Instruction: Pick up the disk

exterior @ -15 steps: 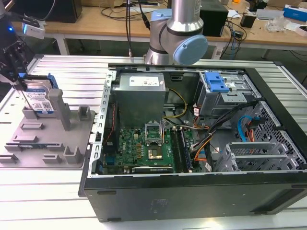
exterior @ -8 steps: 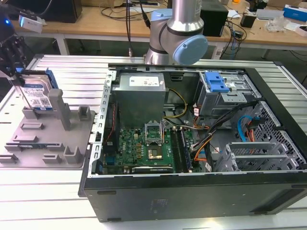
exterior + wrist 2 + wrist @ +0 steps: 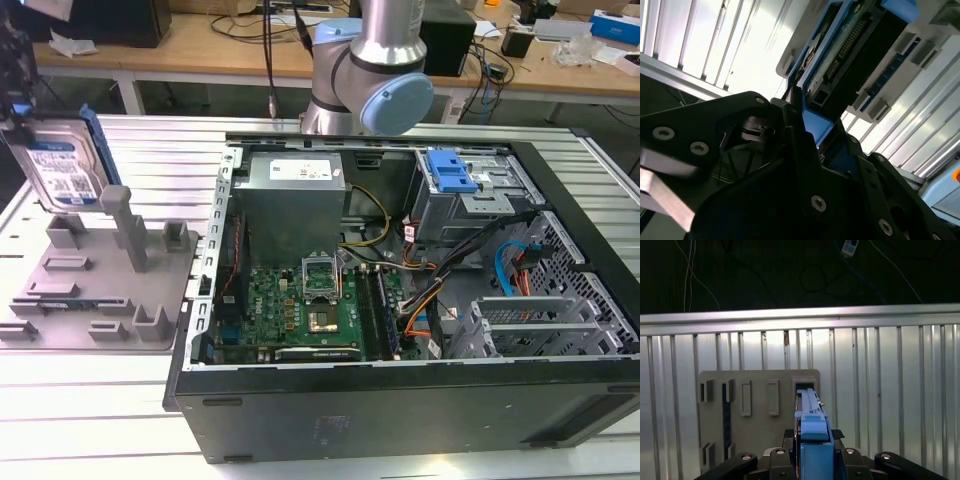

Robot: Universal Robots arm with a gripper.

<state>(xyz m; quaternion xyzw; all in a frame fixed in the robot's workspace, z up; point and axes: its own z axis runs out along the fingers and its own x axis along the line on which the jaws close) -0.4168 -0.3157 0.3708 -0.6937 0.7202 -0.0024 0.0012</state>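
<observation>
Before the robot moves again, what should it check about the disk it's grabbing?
1. Fingers on the disk: ok. In the first wrist view, its blue edge rail sits between them.
2. Disk standing on edge: ok in the exterior view.
3. Disk free of the grey holder tray: cannot tell. Its lower edge is right at the back posts.
4. Gap to the tall post: cannot tell. The post stands close by the disk's blue rail.
5. Computer case out of the way: ok. It sits on the exterior view's right of the tray, apart from the disk.
</observation>
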